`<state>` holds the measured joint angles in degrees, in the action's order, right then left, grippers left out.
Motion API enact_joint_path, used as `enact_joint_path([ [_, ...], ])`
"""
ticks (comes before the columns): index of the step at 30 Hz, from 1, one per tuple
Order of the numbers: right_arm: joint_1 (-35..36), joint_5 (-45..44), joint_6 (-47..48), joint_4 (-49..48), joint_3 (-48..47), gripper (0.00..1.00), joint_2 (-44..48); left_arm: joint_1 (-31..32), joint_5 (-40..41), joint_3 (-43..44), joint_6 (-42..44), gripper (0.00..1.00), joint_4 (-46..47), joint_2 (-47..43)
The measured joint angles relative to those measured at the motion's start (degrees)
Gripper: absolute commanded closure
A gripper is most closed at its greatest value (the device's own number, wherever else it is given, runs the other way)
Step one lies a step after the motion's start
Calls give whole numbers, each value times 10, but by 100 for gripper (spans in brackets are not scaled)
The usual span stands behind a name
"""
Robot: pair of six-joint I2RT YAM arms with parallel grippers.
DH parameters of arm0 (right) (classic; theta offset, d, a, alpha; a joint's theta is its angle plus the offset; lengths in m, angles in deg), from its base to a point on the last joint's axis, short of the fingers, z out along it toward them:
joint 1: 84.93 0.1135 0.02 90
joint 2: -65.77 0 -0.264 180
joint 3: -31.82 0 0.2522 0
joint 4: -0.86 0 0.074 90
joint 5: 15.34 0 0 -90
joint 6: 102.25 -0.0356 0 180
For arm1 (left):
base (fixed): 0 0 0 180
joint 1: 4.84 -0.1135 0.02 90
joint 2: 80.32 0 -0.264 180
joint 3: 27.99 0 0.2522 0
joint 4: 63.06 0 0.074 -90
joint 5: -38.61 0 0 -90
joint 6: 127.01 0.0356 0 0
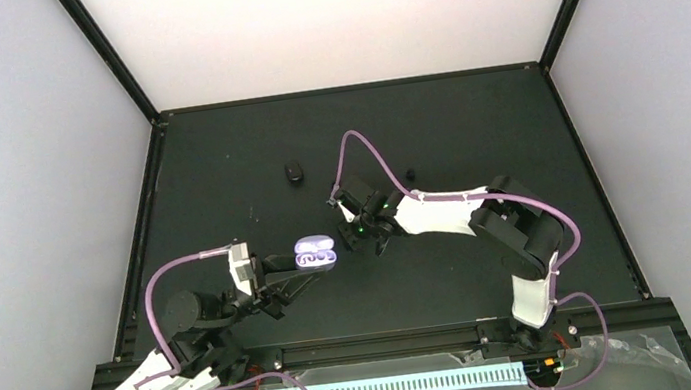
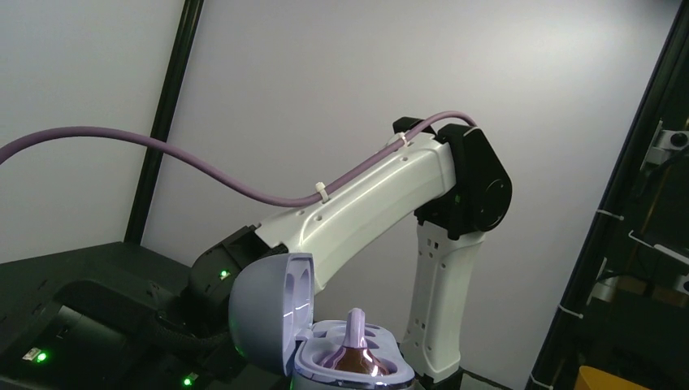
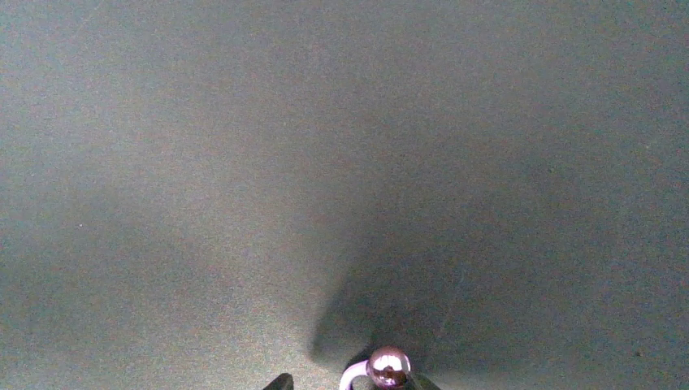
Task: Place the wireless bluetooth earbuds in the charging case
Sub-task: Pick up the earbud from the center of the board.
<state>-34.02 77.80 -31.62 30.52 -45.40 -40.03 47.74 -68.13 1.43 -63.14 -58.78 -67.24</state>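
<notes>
Nearest to you, the left gripper (image 1: 282, 266) is closed tight on the charging case (image 1: 315, 254). It holds the case with the lid (image 2: 268, 313) open, so that the wells face up for loading. One earbud (image 2: 355, 345) already stands inside, stem up, perhaps not fully seated. Just beyond, the right gripper (image 1: 371, 234) has its jaws partly closed, with a second earbud (image 3: 388, 367) between the tips. The frame edge cuts off the contact, so you cannot tell if it is pinched. Farther back lies a black case (image 1: 294, 171).
</notes>
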Motion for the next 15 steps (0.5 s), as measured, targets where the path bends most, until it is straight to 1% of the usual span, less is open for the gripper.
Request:
enact_joint_path([
  [4, 0, -2, 0, 0, 2, 71, 0, 0, 0, -2, 0, 98, 0, 0],
  [15, 0, -30, -2, 3, 13, 82, 0, 0, 0, -2, 0, 98, 0, -1],
])
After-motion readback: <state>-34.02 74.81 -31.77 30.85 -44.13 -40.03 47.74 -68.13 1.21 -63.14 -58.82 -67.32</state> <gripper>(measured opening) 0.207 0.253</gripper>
